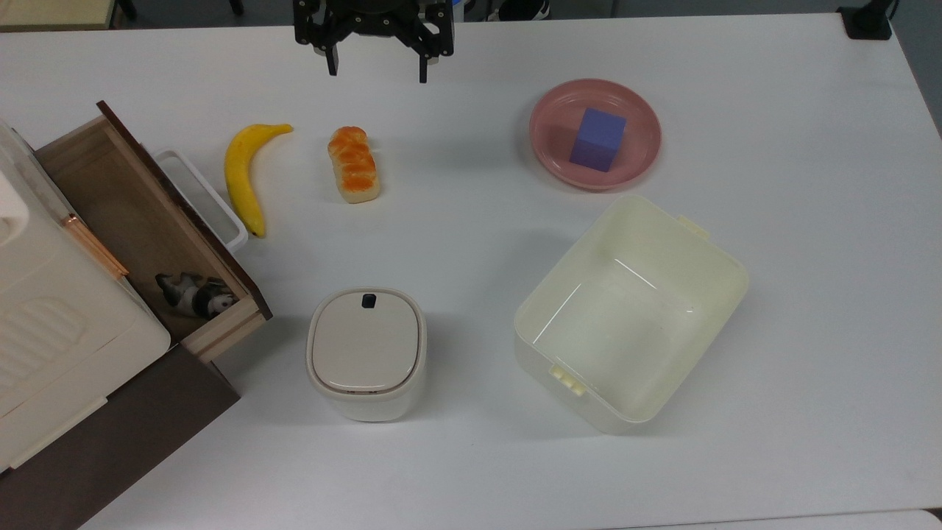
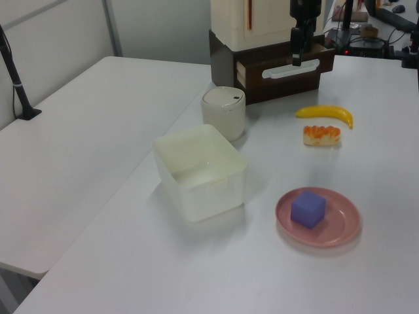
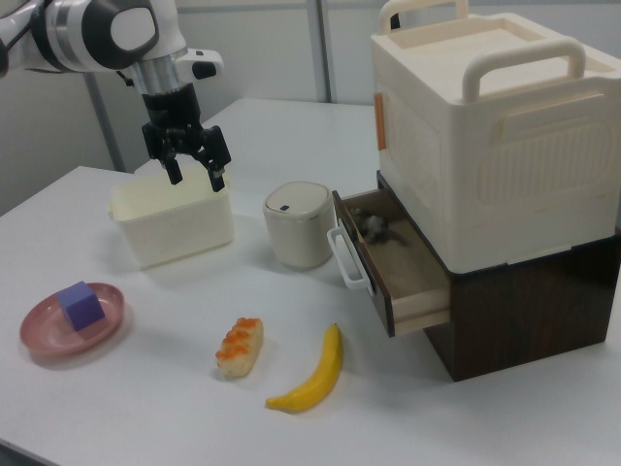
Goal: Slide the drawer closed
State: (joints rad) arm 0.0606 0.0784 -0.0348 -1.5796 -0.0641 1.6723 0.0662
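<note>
bright, even overhead light is filling all three views. soft, pale shadows are lying close beside the cream tub (image 1: 633,309) and the lidded bin (image 1: 366,352) on the white table (image 1: 773,368). a thin glare line is glinting inside the tub. the left view is looking slightly hazy.

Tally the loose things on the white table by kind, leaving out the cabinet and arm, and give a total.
Food items: 2, the banana and the bread roll
Containers: 2, the lidded bin and the cream tub
Plates: 1, the pink plate
Blocks: 1, the purple cube
Total: 6
</note>
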